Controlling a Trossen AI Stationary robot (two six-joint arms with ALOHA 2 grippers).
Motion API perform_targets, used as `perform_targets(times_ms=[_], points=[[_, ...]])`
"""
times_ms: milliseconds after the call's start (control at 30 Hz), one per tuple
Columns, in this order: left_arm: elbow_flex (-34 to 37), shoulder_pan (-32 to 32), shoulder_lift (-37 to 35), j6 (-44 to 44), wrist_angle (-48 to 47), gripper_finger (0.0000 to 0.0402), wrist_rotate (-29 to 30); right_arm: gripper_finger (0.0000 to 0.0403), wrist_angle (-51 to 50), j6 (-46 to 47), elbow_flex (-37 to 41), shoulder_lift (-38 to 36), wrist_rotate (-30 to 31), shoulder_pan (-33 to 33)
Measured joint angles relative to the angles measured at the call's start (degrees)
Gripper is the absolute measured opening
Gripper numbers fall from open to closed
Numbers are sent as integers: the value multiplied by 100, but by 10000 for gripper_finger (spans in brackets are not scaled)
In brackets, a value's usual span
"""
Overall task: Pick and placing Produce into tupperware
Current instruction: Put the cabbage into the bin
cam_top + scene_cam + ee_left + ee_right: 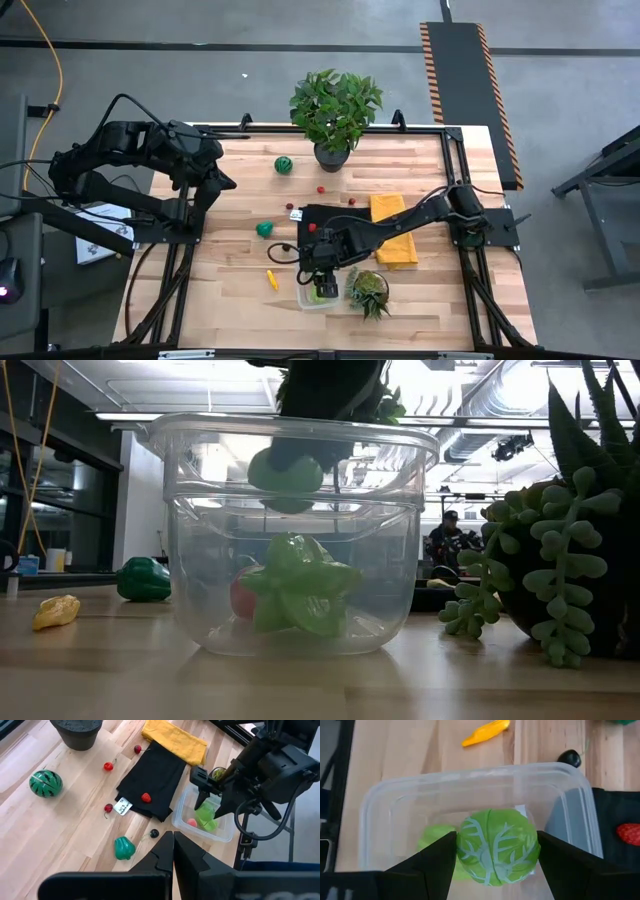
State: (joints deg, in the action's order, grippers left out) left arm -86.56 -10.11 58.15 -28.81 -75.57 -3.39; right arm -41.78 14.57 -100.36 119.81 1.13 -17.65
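Note:
My right gripper hovers over the clear tupperware near the table's near edge, shut on a round green cabbage. Inside the tupperware a green star fruit and a red piece rest on its floor. Loose on the wood lie a striped watermelon, a green pepper, a yellow piece, red berries and a dark berry. A strawberry sits on the black cloth. My left gripper waits shut above the table's left side. My right gripper pinches the cabbage across its round sides, one finger on each side, coming from above and pointing down. The cabbage hangs clear at the height of the tupperware's rim, above the pieces on its floor.
The black cloth and yellow cloth lie just beyond the tupperware. A spiky succulent stands close on its right, and a potted leafy plant is at the far edge. Bare wood shows left of the tupperware.

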Motion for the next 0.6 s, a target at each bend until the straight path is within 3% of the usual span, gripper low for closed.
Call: perform_targets(times_ms=[600], points=[[0,1,0,151,-2,1,0,249,-169,274,0,0,-106,162]])
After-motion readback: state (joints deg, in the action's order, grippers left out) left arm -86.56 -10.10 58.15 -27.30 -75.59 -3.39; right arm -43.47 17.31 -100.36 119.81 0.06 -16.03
